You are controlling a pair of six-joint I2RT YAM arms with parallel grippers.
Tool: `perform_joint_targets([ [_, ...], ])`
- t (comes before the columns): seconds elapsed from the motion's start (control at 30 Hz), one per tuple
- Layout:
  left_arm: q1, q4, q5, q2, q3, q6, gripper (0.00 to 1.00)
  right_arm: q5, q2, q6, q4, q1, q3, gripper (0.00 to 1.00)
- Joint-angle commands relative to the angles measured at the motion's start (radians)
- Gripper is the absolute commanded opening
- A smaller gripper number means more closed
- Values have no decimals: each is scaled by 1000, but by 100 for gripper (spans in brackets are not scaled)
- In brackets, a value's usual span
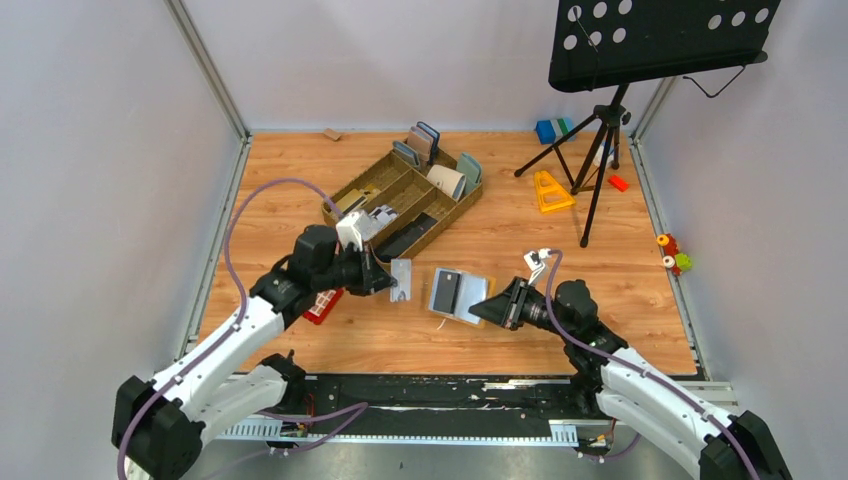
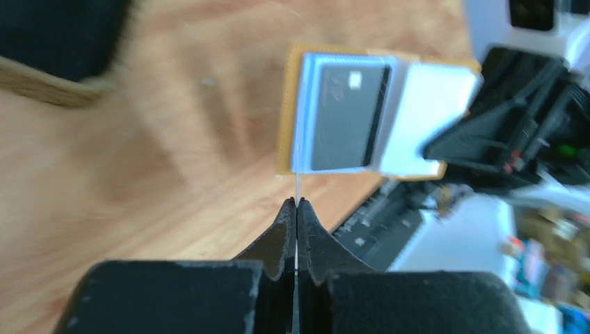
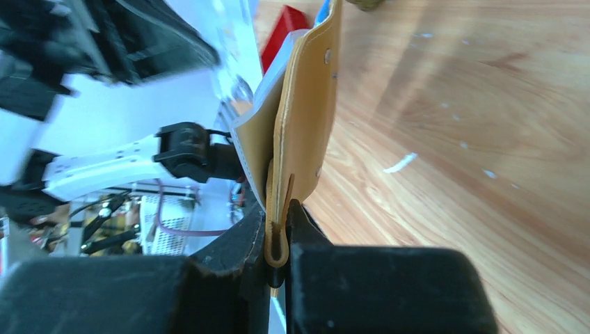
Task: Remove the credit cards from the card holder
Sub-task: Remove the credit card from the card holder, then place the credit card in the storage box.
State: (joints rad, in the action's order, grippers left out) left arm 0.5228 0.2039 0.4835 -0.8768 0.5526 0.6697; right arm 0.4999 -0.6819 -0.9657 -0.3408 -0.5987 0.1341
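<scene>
Both arms reach forward with bent elbows, their pincers pointing toward each other. The left pincer has its jaws pressed together on what seems a thin card, seen edge-on just ahead of its tips. The right pincer, wrist rolled sideways, is clamped on the card holder at its edge.

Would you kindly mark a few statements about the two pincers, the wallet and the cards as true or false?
1. The left pincer is shut on a thin credit card. True.
2. The right pincer is open and holds nothing. False: it is shut on the edge of the yellow wallet.
3. A dark card sits in the opened wallet. True.
4. The wallet lies inside the wooden tray. False: it is outside the tray, between the two pincers.
</scene>
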Motion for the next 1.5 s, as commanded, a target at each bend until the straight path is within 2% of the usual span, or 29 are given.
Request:
perform_joint_targets([
  [0.0, 3, 369, -396, -99, 263, -246, 0, -84, 24, 112, 201, 3, 68, 0],
  [0.17, 128, 467, -886, -285, 531, -410, 0, -74, 30, 144, 269, 5, 107, 0],
  [0.4, 163, 441, -1205, -595, 722, -766, 0, -70, 78, 180, 374, 5, 145, 0],
  [0.67, 164, 354, -1287, -848, 801, -979, 0, -55, 123, 144, 372, 8, 127, 0],
  [1.0, 166, 339, -1223, -998, 901, -984, 1, -63, 117, 136, 358, 9, 119, 0],
  [1.13, 165, 384, -1237, -1020, 930, -944, 27, -70, 115, 133, 351, 11, 113, 0],
  [1.23, 158, 448, -1144, -977, 960, -846, 38, -74, 114, 136, 354, 11, 119, 0],
  [1.3, 160, 434, -1055, -879, 919, -795, 60, -78, 114, 136, 356, 13, 121, 0],
  [1.33, 163, 428, -1022, -832, 898, -773, 67, -79, 115, 133, 355, 13, 122, 0],
  [1.47, 167, 442, -940, -660, 795, -663, 76, -79, 130, 108, 315, 13, 109, 0],
])
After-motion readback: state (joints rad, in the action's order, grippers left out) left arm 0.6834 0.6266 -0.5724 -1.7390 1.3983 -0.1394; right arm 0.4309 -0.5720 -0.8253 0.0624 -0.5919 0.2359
